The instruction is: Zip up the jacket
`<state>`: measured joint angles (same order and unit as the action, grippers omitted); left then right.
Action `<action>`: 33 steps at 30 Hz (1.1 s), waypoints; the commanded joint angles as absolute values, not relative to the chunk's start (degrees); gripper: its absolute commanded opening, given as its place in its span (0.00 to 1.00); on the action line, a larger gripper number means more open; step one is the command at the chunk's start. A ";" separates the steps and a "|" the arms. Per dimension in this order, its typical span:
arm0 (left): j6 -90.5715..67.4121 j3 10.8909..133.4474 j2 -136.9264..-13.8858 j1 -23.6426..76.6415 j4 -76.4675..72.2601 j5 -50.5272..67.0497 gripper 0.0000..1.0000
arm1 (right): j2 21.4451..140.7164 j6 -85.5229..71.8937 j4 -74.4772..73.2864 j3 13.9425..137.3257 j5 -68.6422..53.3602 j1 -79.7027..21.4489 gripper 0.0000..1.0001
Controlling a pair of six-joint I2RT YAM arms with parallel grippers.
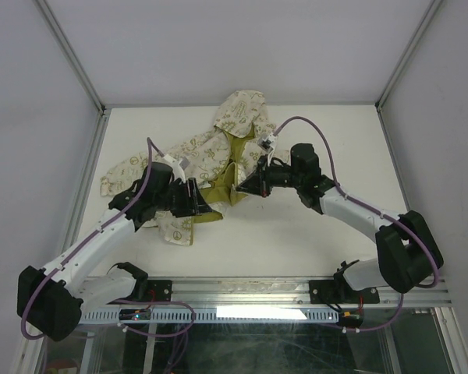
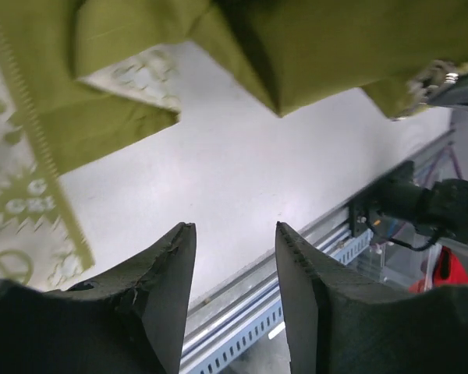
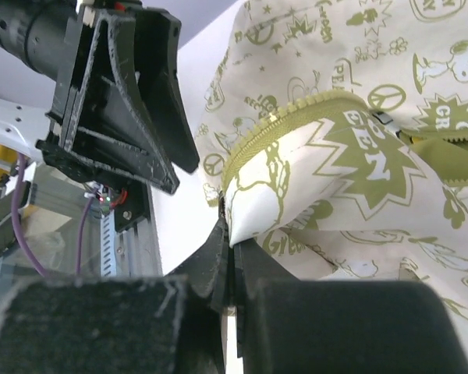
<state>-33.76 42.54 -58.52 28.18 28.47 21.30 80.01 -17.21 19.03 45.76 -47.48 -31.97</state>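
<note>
On table, mid-to-far side: jacket lies unzipped, lining up.
R gripper clamped on its zipper edge; L gripper fingers apart, holding nothing, at jacket's near hem.

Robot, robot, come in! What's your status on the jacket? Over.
Left tool open, empty. Right tool shut on jacket edge by zipper. Jacket lying open, lining showing. Nothing blocking seen.

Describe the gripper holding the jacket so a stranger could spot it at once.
On the white table lies the jacket, spread open. The right gripper is shut on its zipper edge; unlike it, the left gripper is open and empty.
</note>
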 commanded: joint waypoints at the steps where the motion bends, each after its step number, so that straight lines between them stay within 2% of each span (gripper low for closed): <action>1: -35.87 48.68 -60.23 28.73 48.98 9.22 0.48 | 76.74 -11.22 13.52 47.90 -45.02 -32.05 0.00; 4: -37.31 52.00 -62.98 28.77 57.08 4.37 0.49 | 76.39 -10.13 11.58 47.54 -44.98 -32.00 0.00; 6: -37.81 53.17 -66.18 28.91 60.98 2.10 0.55 | 75.85 -10.02 11.85 46.77 -45.00 -32.03 0.00; 8: -38.07 53.34 -68.81 29.31 61.71 0.67 0.56 | 75.40 -10.01 12.39 45.99 -45.16 -32.05 0.00; 22: -35.53 52.41 -85.38 29.67 54.63 -4.64 0.54 | 74.56 -9.26 12.76 43.83 -47.76 -32.07 0.00; 33: -36.20 45.56 -95.26 30.12 47.81 -4.26 0.51 | 74.53 -8.87 12.15 43.45 -48.35 -31.94 0.00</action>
<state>-36.18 49.87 -90.65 29.23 53.12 -2.04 76.86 -10.09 10.37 43.24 -47.42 -31.97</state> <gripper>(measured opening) 0.508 0.009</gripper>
